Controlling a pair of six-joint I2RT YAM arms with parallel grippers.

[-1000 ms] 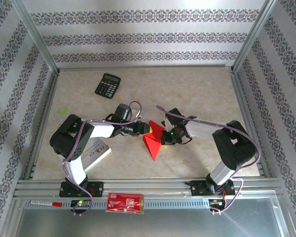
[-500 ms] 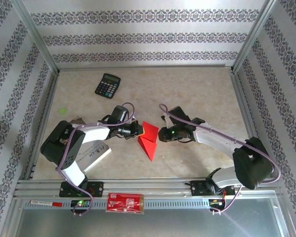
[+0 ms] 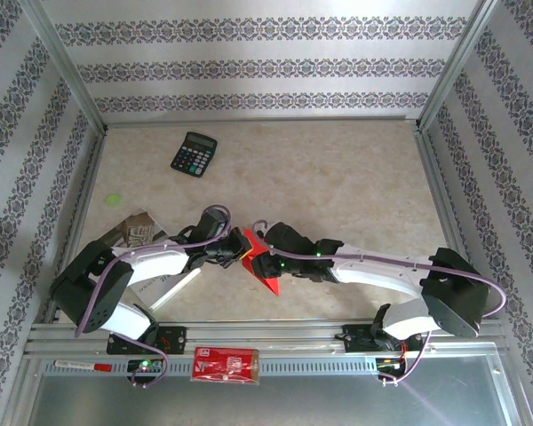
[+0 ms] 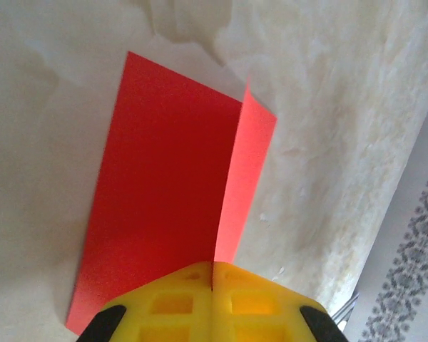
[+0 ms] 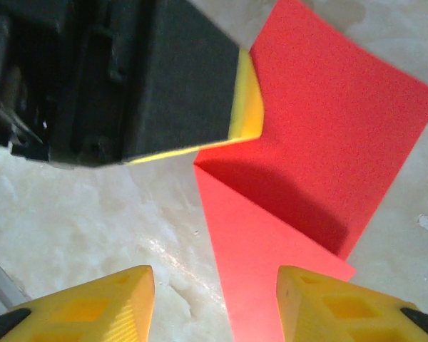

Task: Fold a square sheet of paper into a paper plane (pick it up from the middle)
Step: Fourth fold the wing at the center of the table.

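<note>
1. The folded paper (image 3: 263, 269) lies on the surface (image 3: 355, 177) near the middle of the near edge. Its long axis runs diagonally, tip toward the near-right corner.
2. The left tool (image 4: 212, 276) is clamped tight on its raised crease.
3. The right tool (image 5: 212, 279) is half open astride the paper and grips nothing.

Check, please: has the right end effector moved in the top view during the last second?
Yes. Judged against the red packet on the near rail, the right end effector shifted left and slightly nearer.

Bright, even light and sharp focus; one soft shadow crosses the square sheet of paper (image 5: 321, 142).
</note>
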